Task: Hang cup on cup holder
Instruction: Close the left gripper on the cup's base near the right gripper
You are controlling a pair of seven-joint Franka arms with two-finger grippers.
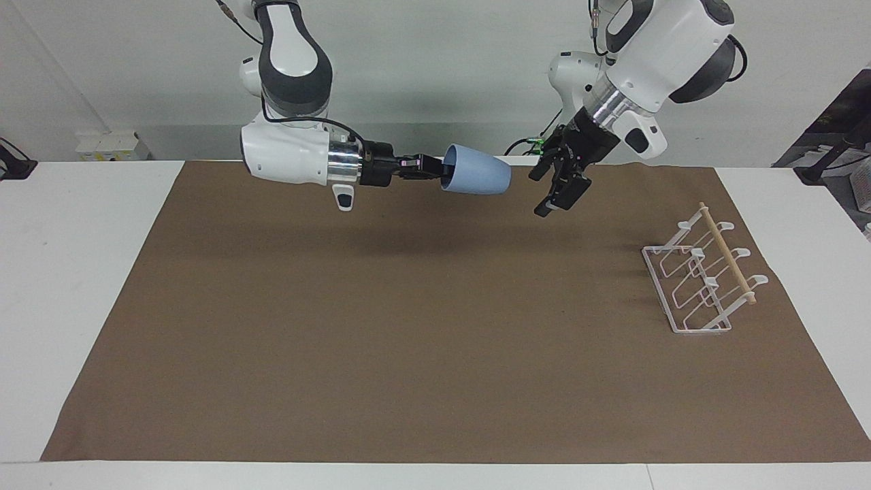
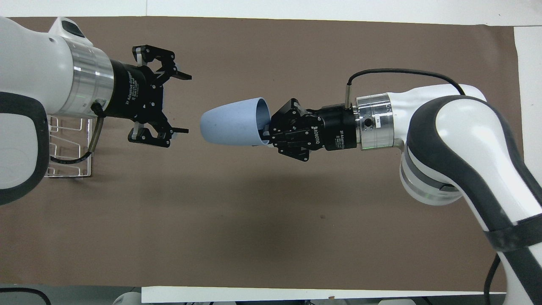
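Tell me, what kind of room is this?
Probably a robotics lab or test bench, not a kitchen: two white robot arms work over a bare white table covered by a brown mat, with only a blue cup and a wire cup holder.

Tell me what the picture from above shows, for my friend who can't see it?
The right gripper holds a blue cup sideways in the air, its bottom pointing at the open left gripper. The white cup holder sits at the left arm's end of the brown mat.
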